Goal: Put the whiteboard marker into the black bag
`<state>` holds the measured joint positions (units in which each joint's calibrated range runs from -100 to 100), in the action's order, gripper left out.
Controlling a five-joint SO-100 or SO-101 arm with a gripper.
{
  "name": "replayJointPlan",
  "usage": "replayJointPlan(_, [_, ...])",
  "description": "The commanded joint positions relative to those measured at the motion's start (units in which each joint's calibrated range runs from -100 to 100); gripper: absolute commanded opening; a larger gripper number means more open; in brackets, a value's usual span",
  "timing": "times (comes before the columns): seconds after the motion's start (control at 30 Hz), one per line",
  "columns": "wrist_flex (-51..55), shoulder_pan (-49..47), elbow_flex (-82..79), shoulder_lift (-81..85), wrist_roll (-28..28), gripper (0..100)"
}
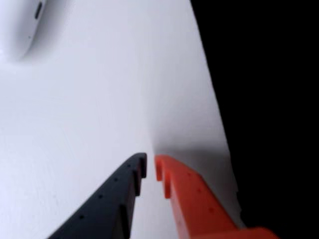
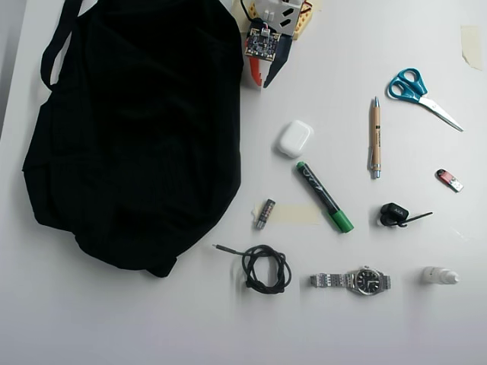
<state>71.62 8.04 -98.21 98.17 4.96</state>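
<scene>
- Step: pre-reach; nothing picked up yet, judging by layout.
- Whiteboard marker [image 2: 324, 197] lies diagonal on table [image 2: 114, 319], just below the white case [image 2: 294, 138], apart from black bag [image 2: 129, 129].
- Gripper [image 2: 265, 80] sits at top edge beside bag, jaws nearly closed, narrow gap, empty.
- Next: swing toward marker, open wider, align w/ barrel.

In the overhead view, the black bag [image 2: 133, 129] occupies the table's [image 2: 152, 327] left half, the end effector [image 2: 264, 81] sits just beside its upper right edge, and the whiteboard marker [image 2: 324, 196] lies right of the bag, between the earbud case [image 2: 294, 138] above and the wristwatch [image 2: 352, 280] below.
</scene>
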Motion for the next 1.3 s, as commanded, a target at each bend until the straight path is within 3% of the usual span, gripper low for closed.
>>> replayJointPlan(0.0, [0.47,-4.6,-1.07,0.84,0.29,2])
replayJointPlan(0.77, [-0.65,-4.67,-0.8,1.0,0.55,3])
replayJointPlan(1.07, [-13.91,-6.69,-0.08,1.09,13.24,3])
replayJointPlan(1.27, [-14.78,-7.06,8.45,0.01,14.44,3])
